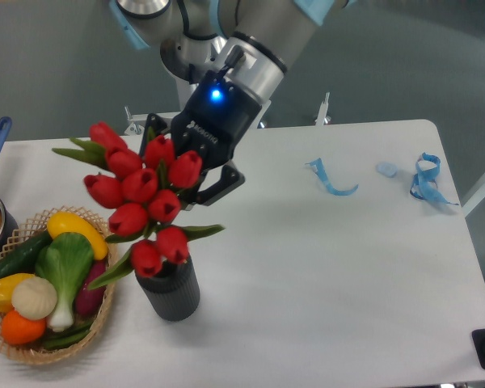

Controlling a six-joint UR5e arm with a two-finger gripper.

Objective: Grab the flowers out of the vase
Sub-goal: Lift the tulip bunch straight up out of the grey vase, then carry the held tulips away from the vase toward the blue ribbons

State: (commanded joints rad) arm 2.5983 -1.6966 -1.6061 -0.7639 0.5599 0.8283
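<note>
The flowers (141, 194) are seen standing in the vase (170, 288), their red buds spread directly in front of the gripper (196, 184) and hiding its fingertips. Whether the gripper is closed on the stems cannot be told. The vase is placed below the gripper on the surface (331, 275). A woven basket (32, 349) of vegetables is set to the left of the vase, lower left of the gripper.

Single fixed cam, high at the front edge, angled down across the white tabletop (323, 275) toward the arm base, mid-range.
</note>
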